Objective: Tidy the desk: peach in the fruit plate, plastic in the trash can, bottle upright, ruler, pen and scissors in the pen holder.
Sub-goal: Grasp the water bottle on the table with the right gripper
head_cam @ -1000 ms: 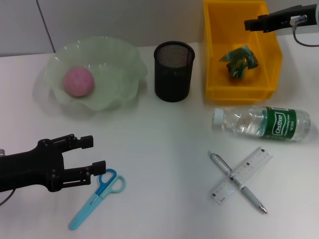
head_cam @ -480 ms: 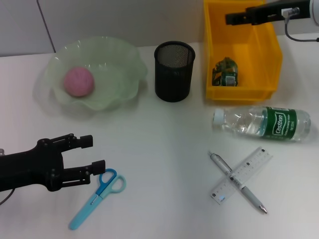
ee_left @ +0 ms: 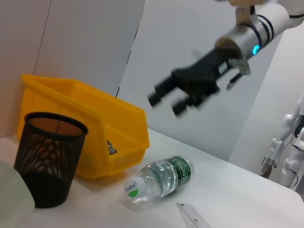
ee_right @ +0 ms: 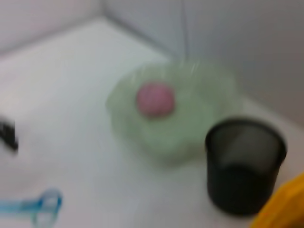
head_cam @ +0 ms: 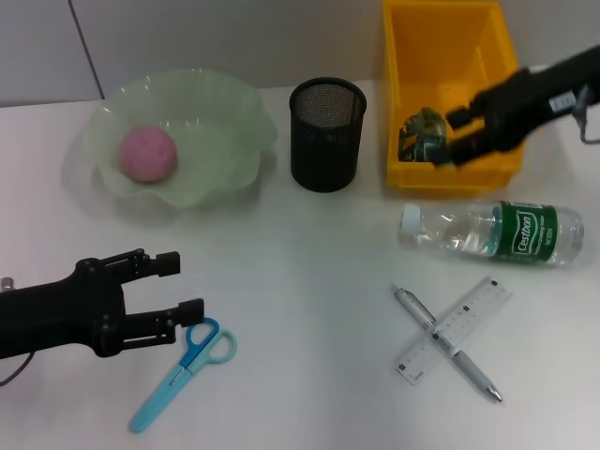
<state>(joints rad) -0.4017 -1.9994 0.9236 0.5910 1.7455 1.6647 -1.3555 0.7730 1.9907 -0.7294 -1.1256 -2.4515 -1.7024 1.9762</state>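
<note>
The pink peach (head_cam: 147, 155) lies in the green fruit plate (head_cam: 225, 112). The crumpled plastic (head_cam: 424, 134) lies in the yellow bin (head_cam: 441, 47). My right gripper (head_cam: 458, 135) is open and empty, high over the bin's front right, well above the plastic; it also shows in the left wrist view (ee_left: 176, 98). The bottle (head_cam: 492, 232) lies on its side. The ruler (head_cam: 469, 317) and pen (head_cam: 473, 371) lie crossed. My left gripper (head_cam: 181, 286) is open just left of the blue scissors (head_cam: 183, 370). The black mesh pen holder (head_cam: 326, 134) is empty.
The right wrist view is blurred and shows the plate (ee_right: 209, 90), peach (ee_right: 155, 99), pen holder (ee_right: 242, 166) and scissors (ee_right: 33, 206). The left wrist view shows the bin (ee_left: 85, 123), pen holder (ee_left: 45, 156) and bottle (ee_left: 159, 178). A white wall stands behind the desk.
The plastic dropped and settled at the bin's front. My right gripper swung from above the bin's back to its front right. My left arm barely moved.
</note>
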